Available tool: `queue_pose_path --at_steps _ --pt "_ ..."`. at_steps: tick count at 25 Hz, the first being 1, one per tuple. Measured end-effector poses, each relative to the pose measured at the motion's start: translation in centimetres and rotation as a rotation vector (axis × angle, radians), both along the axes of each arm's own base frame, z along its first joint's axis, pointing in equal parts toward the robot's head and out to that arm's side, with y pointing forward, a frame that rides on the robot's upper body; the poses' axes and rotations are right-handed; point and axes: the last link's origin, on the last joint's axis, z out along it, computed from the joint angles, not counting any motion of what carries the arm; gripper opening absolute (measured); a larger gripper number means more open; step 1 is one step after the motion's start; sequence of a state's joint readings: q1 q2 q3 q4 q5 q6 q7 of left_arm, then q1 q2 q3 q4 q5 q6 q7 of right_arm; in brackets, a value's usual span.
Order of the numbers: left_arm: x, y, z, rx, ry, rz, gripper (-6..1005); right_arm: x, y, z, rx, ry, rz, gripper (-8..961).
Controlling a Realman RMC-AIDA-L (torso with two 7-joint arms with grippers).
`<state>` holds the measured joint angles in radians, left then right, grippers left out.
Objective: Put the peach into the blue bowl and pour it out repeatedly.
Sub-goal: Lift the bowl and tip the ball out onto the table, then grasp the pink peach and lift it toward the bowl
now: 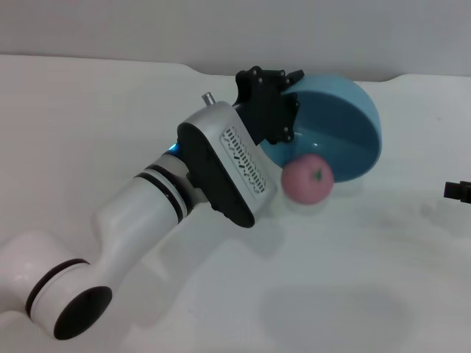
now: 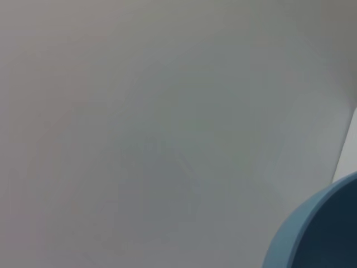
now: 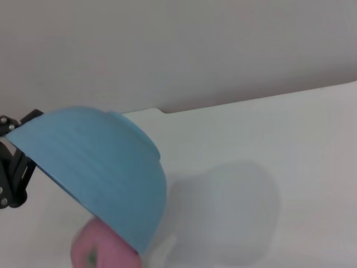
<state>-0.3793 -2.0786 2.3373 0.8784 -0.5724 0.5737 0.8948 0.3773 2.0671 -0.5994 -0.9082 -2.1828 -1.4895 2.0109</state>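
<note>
My left gripper (image 1: 289, 103) is shut on the near-left rim of the blue bowl (image 1: 346, 125) and holds it lifted and tipped steeply on its side, with the opening facing the head camera. The pink peach (image 1: 307, 179) is at the bowl's lower rim, just outside it, above the white table. In the right wrist view the bowl's (image 3: 95, 162) outside faces the camera, the peach (image 3: 103, 248) shows under its lower edge, and the left gripper (image 3: 12, 167) is at the rim. The left wrist view shows only a corner of the bowl (image 2: 318, 234). My right gripper (image 1: 458, 190) is parked at the far right edge.
The white table (image 1: 331, 294) runs under everything. Its back edge meets a plain grey wall (image 1: 221, 29) just behind the bowl. My left arm (image 1: 147, 220) reaches diagonally from the front left across the table.
</note>
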Motion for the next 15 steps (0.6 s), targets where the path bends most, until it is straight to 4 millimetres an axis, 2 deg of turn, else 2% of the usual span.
queue_pose_path --at_steps 9,15 --pt "-0.7 0.2 0.6 0.086 0.082 -0.066 0 0.1 -0.3 -0.5 -0.012 0.01 -0.009 469" --pt "-1.6 1.4 1.5 0.053 -0.043 0.061 -1 -0.2 0.0 -1.2 -0.03 0.016 0.006 477"
